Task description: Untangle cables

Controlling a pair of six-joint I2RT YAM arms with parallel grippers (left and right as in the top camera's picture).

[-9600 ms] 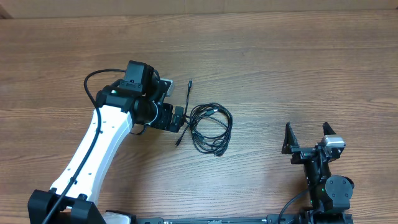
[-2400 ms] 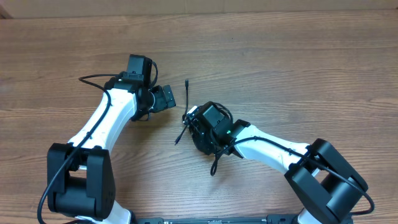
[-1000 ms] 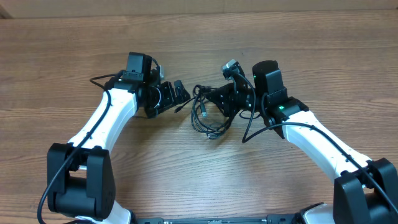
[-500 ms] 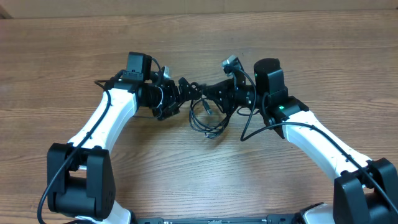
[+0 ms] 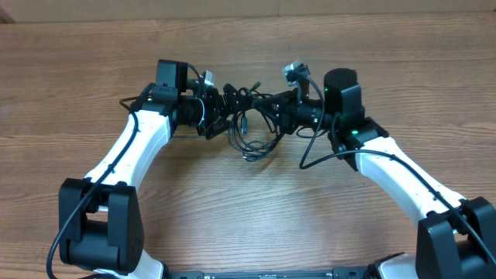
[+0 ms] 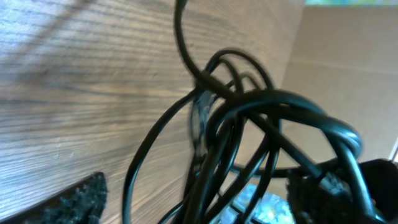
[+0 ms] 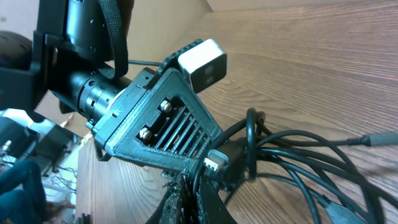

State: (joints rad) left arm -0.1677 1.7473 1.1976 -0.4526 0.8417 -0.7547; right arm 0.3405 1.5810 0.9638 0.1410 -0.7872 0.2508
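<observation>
Your right claw clenches the cables from 3 o'clock, anchoring the tangle. Your left claw gapes around them at 9 o'clock, likely to pull strands free.

Glossy black rubbery cables over matt, grained wood table.

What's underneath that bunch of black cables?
Only bare wooden table shows beneath the cables, through their loops. The left end effector and right end effector cover the knot's ends, so anything under there is hidden.
</observation>
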